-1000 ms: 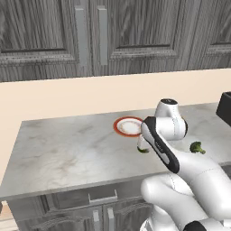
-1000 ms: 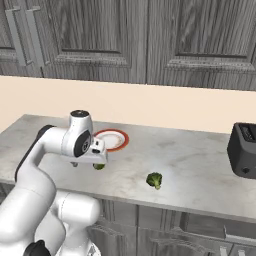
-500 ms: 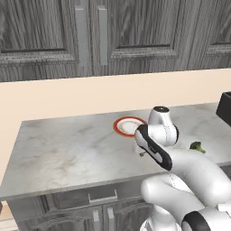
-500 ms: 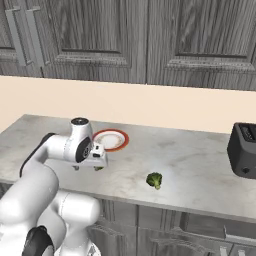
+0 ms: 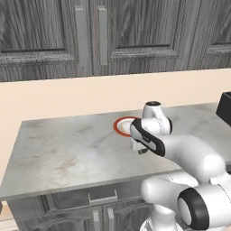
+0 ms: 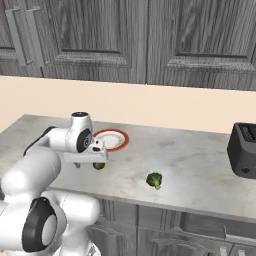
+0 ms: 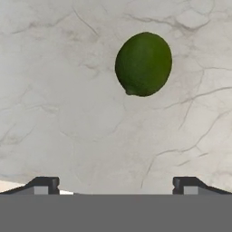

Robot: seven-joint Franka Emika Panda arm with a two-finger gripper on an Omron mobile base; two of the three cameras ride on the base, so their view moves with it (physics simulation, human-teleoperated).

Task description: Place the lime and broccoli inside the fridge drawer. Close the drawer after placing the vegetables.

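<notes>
The lime (image 7: 143,63), a smooth dark green ball, lies on the marble counter ahead of my gripper (image 7: 115,186) and slightly to the right of its centre line. Both dark fingertips (image 7: 43,183) stand wide apart and hold nothing, so the gripper is open. From the right base view, the gripper (image 6: 87,162) hangs low over the counter with the lime (image 6: 99,165) just beside it. The broccoli (image 6: 154,179) sits alone on the counter, further right and near the front edge. The fridge drawer is out of view.
A red-rimmed plate (image 6: 111,139) lies just behind the gripper, partly hidden by the arm in the left base view (image 5: 122,127). A dark toaster (image 6: 243,149) stands at the counter's right end. Grey wall cabinets hang above and drawer fronts run below the counter edge.
The hand has come down toward the counter by the lime and shifted slightly left. The jaws have stayed wide. Lime, broccoli and plate have not moved.
</notes>
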